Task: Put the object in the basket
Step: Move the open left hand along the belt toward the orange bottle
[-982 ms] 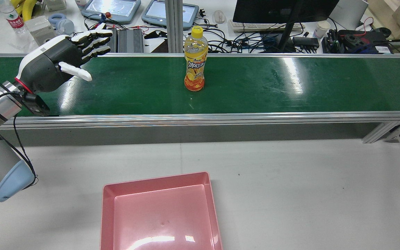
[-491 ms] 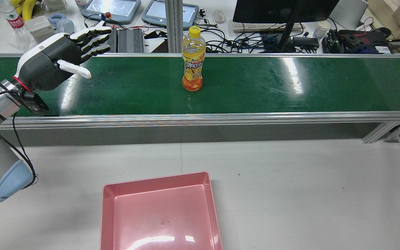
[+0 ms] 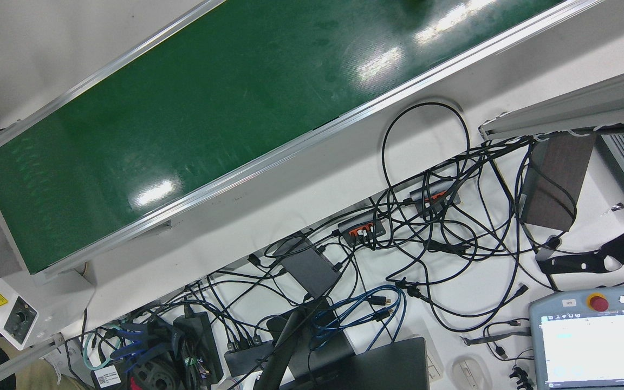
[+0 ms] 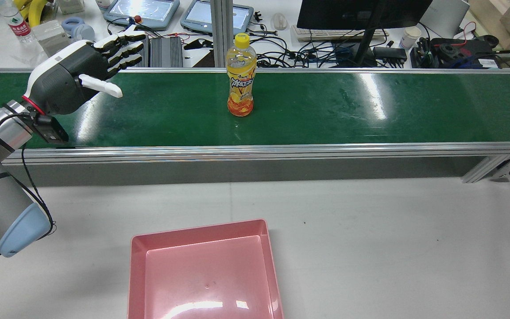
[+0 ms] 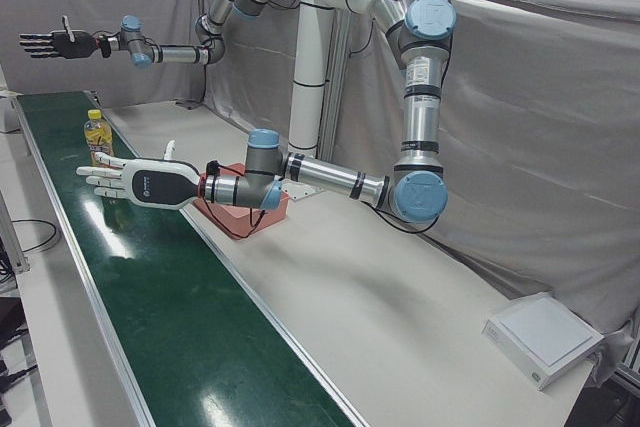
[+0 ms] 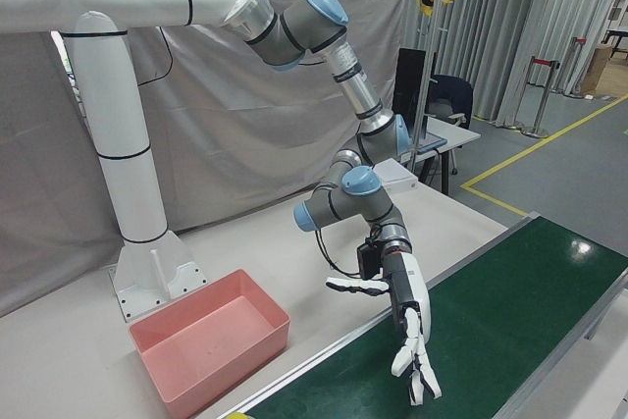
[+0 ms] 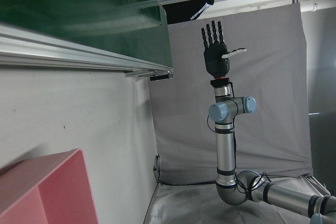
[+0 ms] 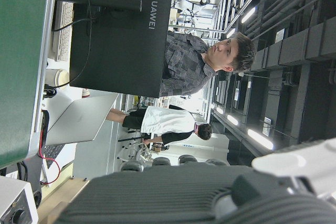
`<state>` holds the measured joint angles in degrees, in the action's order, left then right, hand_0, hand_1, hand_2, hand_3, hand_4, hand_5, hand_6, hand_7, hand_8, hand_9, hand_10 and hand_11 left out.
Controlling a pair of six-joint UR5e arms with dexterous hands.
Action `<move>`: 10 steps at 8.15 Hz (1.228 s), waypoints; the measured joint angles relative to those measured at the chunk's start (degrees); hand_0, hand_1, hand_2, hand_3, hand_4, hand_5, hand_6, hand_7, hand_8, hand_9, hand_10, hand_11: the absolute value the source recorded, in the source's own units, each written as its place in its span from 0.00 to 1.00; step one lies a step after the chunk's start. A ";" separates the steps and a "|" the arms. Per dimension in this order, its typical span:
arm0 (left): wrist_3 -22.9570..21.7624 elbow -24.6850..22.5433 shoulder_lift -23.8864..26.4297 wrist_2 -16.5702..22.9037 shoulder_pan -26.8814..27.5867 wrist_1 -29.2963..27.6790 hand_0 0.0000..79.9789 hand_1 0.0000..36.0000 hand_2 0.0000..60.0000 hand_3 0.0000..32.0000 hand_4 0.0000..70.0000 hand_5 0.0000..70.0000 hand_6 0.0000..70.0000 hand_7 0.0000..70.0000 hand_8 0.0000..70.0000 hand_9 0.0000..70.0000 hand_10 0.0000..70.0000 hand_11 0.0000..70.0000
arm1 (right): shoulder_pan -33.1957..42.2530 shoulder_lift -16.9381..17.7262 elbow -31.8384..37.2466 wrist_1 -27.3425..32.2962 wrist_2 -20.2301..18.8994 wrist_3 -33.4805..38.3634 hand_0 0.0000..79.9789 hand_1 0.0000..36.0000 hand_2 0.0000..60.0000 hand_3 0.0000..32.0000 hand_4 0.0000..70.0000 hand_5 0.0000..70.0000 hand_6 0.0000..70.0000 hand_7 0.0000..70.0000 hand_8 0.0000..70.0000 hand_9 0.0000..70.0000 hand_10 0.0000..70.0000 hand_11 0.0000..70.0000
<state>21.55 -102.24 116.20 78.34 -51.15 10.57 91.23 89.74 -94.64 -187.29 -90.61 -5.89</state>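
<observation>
In the rear view, the left hand [image 4: 80,73] hovers over the left end of the green conveyor belt [image 4: 326,110], fingers spread wide and holding nothing. Well to its right, the orange drink bottle [image 4: 240,77] stands upright mid-belt. The pink basket [image 4: 202,270] sits on the near table. The right hand [image 5: 50,43], seemingly spread too, hangs raised and empty.

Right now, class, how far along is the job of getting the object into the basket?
Nothing is done: the pink plastic basket holds nothing. The yellow-capped orange drink bottle stands upright on the green conveyor belt. The open left hand hovers apart from it. Grasping, carrying and placing remain.
</observation>
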 measured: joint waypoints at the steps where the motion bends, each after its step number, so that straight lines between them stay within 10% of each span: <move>1: 0.04 0.11 1.03 -0.44 0.10 0.67 0.67 0.39 0.00 0.08 0.20 0.24 0.02 0.00 0.11 0.11 0.08 0.15 | 0.00 0.00 0.03 0.00 0.00 0.00 0.00 0.00 0.00 0.00 0.00 0.00 0.00 0.00 0.00 0.00 0.00 0.00; 10: 2.20 4.98 5.96 -5.58 3.48 0.41 0.65 0.35 0.00 0.06 0.20 0.25 0.02 0.00 0.11 0.13 0.08 0.13 | 0.00 0.00 0.07 0.00 0.00 0.00 0.00 0.00 0.00 0.00 0.00 0.00 0.00 0.00 0.00 0.00 0.00 0.00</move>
<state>23.74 -97.27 122.17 72.77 -47.66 10.98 91.23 89.73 -94.57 -187.30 -90.62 -5.89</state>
